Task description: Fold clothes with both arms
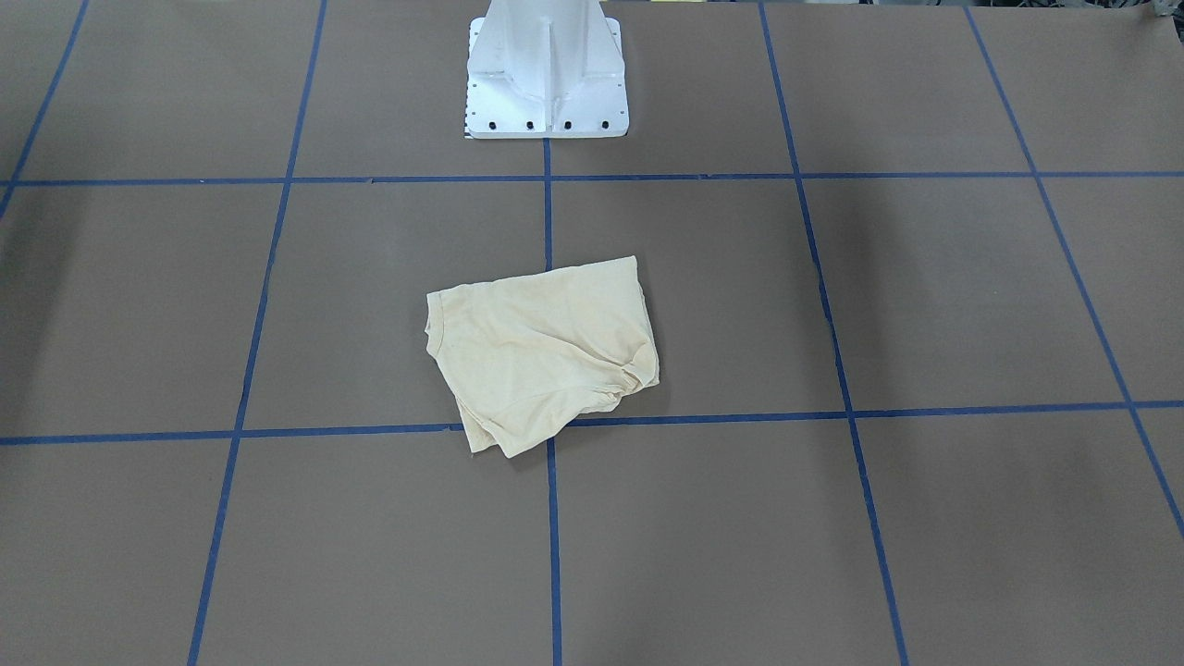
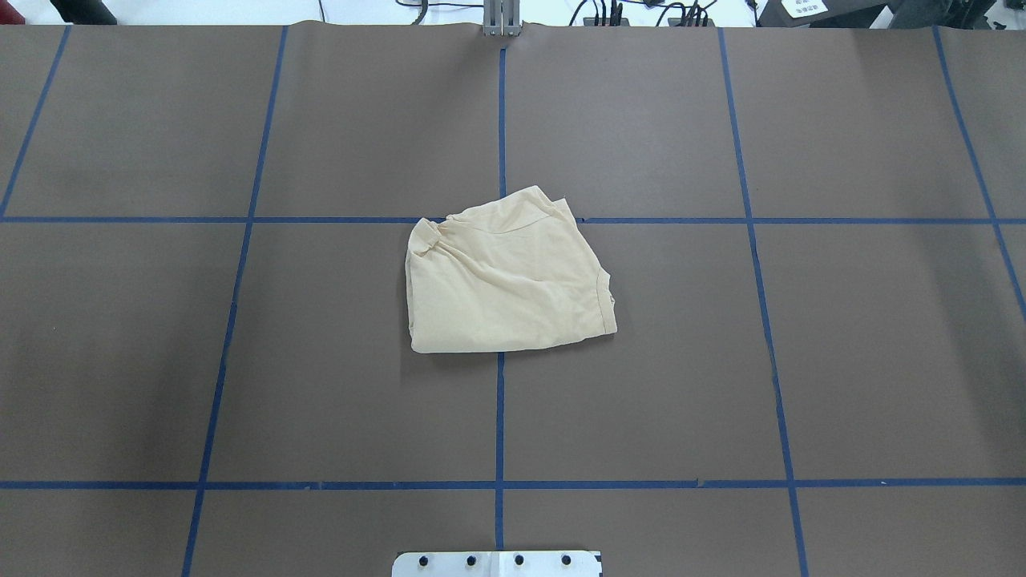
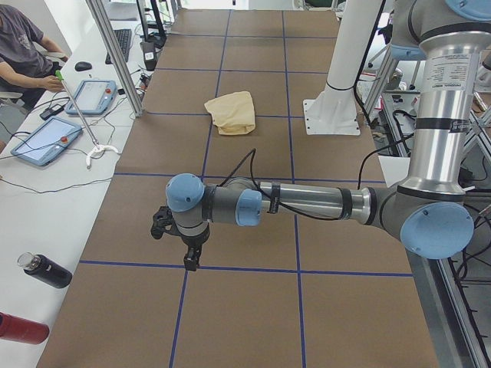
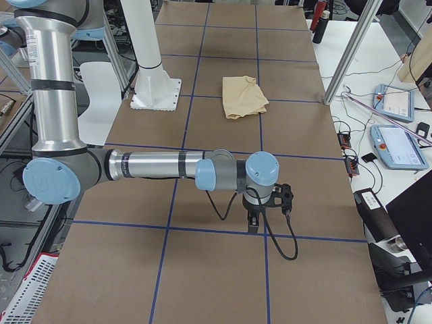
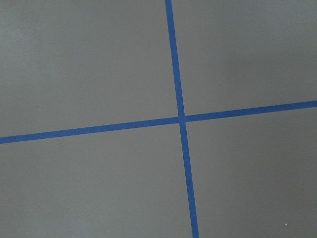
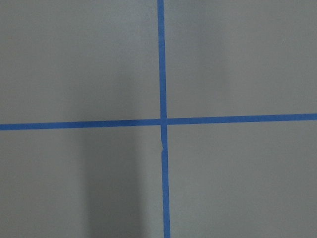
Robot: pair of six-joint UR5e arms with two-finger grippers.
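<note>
The pale cream-yellow shirt [image 1: 541,356] lies folded into a rumpled, roughly square bundle at the middle of the brown table [image 2: 240,361]. Its print is hidden. It also shows in the overhead view [image 2: 505,276] and both side views [image 3: 232,112] [image 4: 244,96]. My left gripper [image 3: 192,261] hangs well above the table near my left end, far from the shirt. My right gripper [image 4: 253,226] hangs well above the table near my right end, also far from it. I cannot tell whether either is open or shut. Both wrist views show only bare table and blue tape lines.
The white pedestal base [image 1: 546,83] stands behind the shirt. Blue tape lines [image 2: 500,417] grid the table. A side bench holds tablets [image 3: 38,142] and a dark bottle [image 3: 46,270], with an operator [image 3: 23,46] seated there.
</note>
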